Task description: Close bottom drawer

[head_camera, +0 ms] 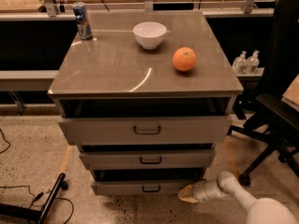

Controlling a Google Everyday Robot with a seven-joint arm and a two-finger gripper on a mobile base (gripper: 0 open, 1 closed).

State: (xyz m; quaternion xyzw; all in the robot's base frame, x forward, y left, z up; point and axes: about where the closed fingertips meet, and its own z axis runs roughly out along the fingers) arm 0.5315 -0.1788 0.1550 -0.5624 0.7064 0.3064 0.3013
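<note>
The bottom drawer (117,187) is the lowest of three grey-beige drawers. It stands a little pulled out, with a dark gap above its low front and a small dark loop handle (151,188). My gripper (187,194) is low at the right, its tan tip against the right end of that drawer's front. The fingers look shut with nothing in them. My white arm (233,190) comes in from the lower right corner.
The middle drawer (147,159) and top drawer (145,129) also stand partly out. On the cabinet top (117,64) are a white bowl (149,34), an orange (184,59) and a can (82,20). An office chair (275,115) stands right. Cables and a black bar (49,202) lie on the floor at left.
</note>
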